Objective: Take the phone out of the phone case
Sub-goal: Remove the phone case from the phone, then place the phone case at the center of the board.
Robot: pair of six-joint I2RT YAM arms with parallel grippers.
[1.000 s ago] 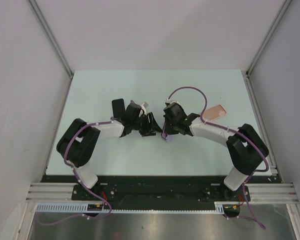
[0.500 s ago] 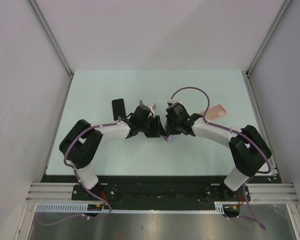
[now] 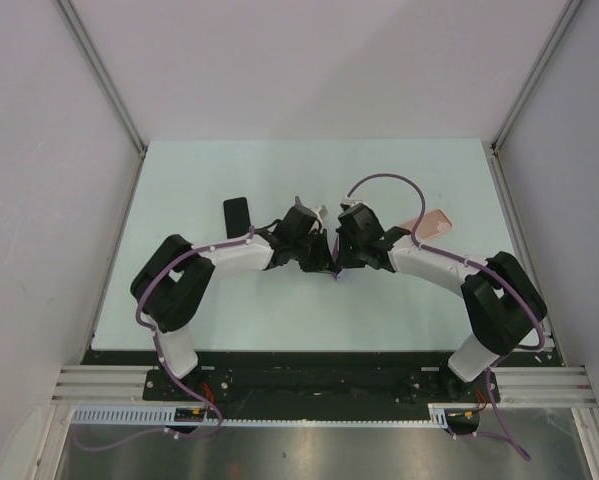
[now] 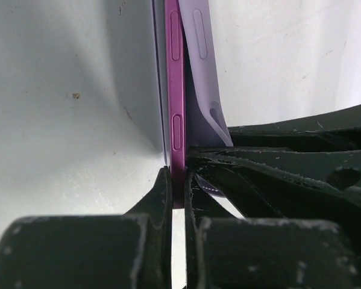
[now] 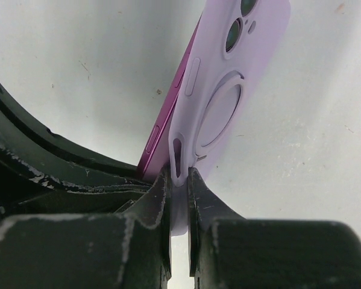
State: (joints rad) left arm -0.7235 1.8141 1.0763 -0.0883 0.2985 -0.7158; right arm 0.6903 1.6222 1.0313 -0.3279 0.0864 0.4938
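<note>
Firstly, the left pincer (image 4: 177, 192) is closed on the phone (image 4: 175, 90). Its two black fingers press either face of the magenta edge near the bottom of the left wrist view, and two side buttons show on that edge above the grip. The right pincer (image 5: 179, 180) is likewise closed, gripping the lilac case (image 5: 228, 78) at its lower rim, low in the centre of the right wrist view. The case stands peeled away from the phone along one side, with a dark gap between the two in the left wrist view. Camera lenses show through the case cut-out at the top of the right wrist view. Seen from overhead, both pincers meet tip to tip at mid-frame above the pale green table (image 3: 229, 170), with phone and case between them; whether these touch the table cannot be told. A black slab (image 3: 237, 213) lies flat to the upper left of the pincers, apart from them. A pinkish flat item (image 3: 434, 222) lies to the upper right, beside the right arm's purple cable (image 3: 384, 180).
</note>
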